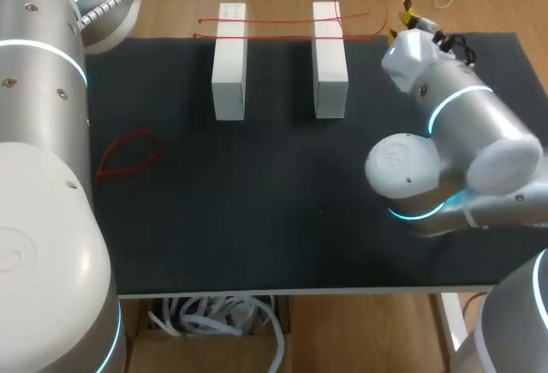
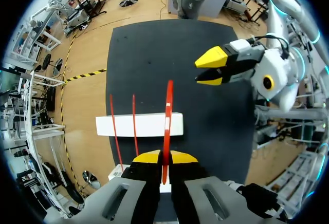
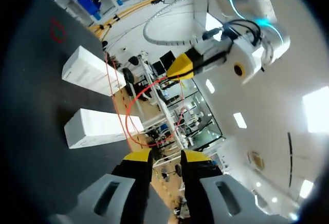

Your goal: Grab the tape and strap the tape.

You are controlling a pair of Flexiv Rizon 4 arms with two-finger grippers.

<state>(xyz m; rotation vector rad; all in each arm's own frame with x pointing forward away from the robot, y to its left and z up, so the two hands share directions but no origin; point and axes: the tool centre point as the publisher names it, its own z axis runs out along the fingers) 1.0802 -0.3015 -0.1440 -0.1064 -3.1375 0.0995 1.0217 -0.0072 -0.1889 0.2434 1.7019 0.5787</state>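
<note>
My left gripper (image 2: pixel 164 157) is shut on a red tape loop (image 2: pixel 167 121), seen edge-on as it rises from between the fingers. In the right wrist view that tape loop (image 3: pixel 134 102) hangs from the left gripper (image 3: pixel 181 68), just ahead of my right gripper (image 3: pixel 164 156). The right gripper's fingers stand slightly apart with nothing between them. From the left wrist it shows as the right gripper (image 2: pixel 212 70), beside the loop and a little apart from it. Below are two white blocks (image 1: pixel 229 61) (image 1: pixel 329 58) with two red tape strands (image 1: pixel 282 22) laid across them.
A loose red tape loop (image 1: pixel 128 155) lies at the left of the black mat (image 1: pixel 282 193). My right arm (image 1: pixel 445 142) bends over the mat's right side. A box of white straps (image 1: pixel 214 317) sits below the table's front edge.
</note>
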